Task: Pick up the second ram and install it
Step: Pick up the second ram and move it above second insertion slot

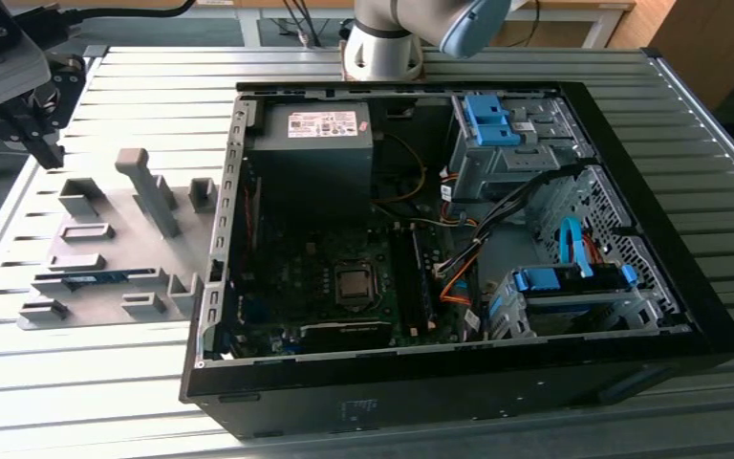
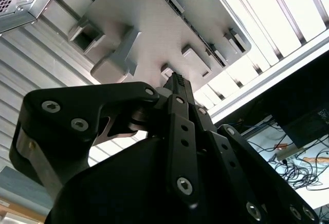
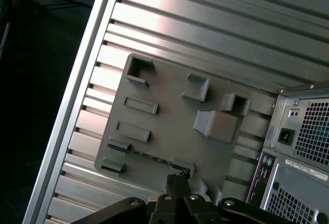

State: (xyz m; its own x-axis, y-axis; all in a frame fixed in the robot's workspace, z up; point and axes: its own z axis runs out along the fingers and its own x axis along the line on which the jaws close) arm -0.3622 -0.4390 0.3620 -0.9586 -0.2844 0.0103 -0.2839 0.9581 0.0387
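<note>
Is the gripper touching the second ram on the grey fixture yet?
Apart. In the exterior view the gripper hangs clear of the second ram, with bare grey fixture showing between them.

Open air above the second ram [image 1: 87, 278]; 1 tall grey post [image 1: 150, 186] and case wall [image 1: 221, 239] nearby.

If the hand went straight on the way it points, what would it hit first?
Probably the grey holder plate. The hand aims close beside the second ram lying in it, though depth is unclear.
</note>
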